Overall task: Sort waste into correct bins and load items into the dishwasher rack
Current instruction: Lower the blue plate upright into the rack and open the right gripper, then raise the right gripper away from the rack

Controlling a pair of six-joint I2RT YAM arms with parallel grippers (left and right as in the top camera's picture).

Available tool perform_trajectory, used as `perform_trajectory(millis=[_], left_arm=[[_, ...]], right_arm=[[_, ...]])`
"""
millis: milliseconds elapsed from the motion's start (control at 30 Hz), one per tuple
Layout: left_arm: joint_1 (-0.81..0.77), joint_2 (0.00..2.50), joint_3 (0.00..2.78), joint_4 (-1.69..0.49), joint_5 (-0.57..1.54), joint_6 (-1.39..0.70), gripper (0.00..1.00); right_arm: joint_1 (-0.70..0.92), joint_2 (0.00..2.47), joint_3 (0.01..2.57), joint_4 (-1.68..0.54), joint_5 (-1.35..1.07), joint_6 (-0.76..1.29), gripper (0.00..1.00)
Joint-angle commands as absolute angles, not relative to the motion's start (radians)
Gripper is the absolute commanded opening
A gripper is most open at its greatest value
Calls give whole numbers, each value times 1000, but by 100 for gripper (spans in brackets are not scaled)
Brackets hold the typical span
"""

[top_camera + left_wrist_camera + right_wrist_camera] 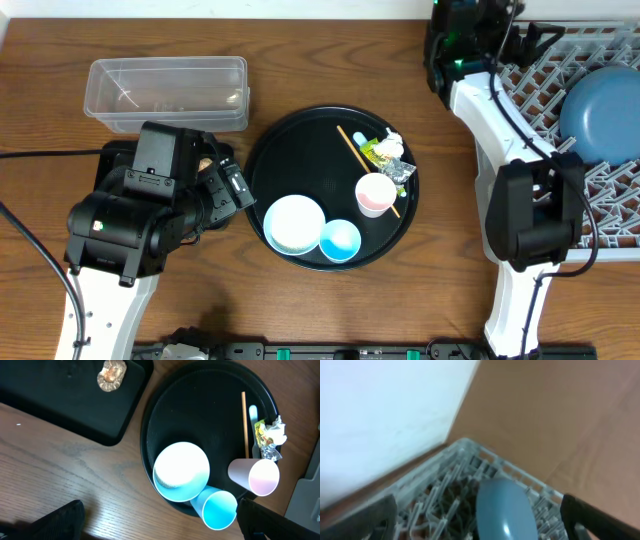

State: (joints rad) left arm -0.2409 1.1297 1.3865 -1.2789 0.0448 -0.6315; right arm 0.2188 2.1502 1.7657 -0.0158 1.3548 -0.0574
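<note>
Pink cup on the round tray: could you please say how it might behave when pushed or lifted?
The pink cup looks small and empty, so it is probably light. Upright on a narrower base, it may tip if pushed sideways, then roll.

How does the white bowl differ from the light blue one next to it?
The white bowl is clearly wider than the light blue bowl. The white bowl is white inside; the light blue bowl is blue. Both stand open side up, empty, on the round black tray.
</note>
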Motion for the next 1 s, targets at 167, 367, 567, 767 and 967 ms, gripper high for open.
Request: perform_trajectory(millis=[167,367,567,767,967], left_arm=[[-237,1130,1397,-1283,33,-633,98],[-237,1130,1397,-1283,33,-633,98],[-237,1130,1397,-1283,33,-633,98],[-237,1130,1397,-1283,33,-633,98],[-237,1130,1397,-1283,33,-633,98]], right_arm=[[212,1948,1766,-307,415,234,99],[210,1751,1766,-392,-9,177,99],[210,1556,1766,-624,-315,178,99],[210,1426,1766,-949,-327,178,99],[144,1398,1766,-1176,-146,223,99]])
